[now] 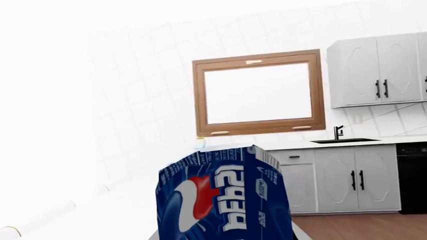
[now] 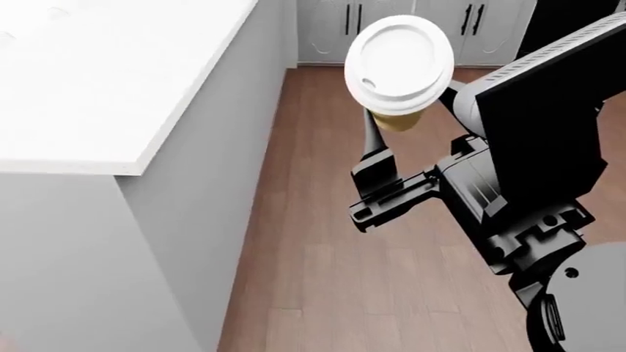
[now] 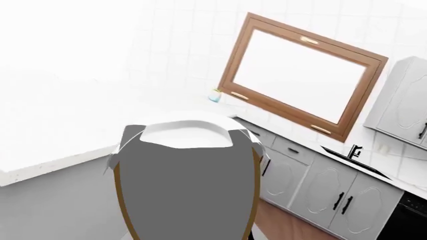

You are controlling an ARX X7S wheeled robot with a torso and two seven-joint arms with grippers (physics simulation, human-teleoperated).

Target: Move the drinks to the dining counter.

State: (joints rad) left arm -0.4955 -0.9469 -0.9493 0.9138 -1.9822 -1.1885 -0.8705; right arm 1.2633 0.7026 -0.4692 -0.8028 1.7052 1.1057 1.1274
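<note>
My left gripper (image 1: 227, 236) is shut on the blue soda can (image 1: 223, 195), which fills the lower middle of the left wrist view; only slivers of the fingers show beside it. This gripper is out of the head view. My right gripper (image 2: 403, 126) is shut on the tan coffee cup (image 2: 399, 62) with a white lid and holds it upright over the wooden floor, to the right of the dining counter (image 2: 108, 95). The cup (image 3: 190, 175) hides the jaws in the right wrist view. The white counter slab also shows there (image 3: 47, 150), off to the cup's side.
The counter's grey side wall (image 2: 210, 183) drops to the wooden floor (image 2: 313, 293). Far off are white base cabinets (image 1: 353, 177), a sink with a black faucet (image 1: 339, 133), a wood-framed window (image 1: 257, 92), wall cabinets (image 1: 377, 70) and a black appliance (image 1: 412, 175).
</note>
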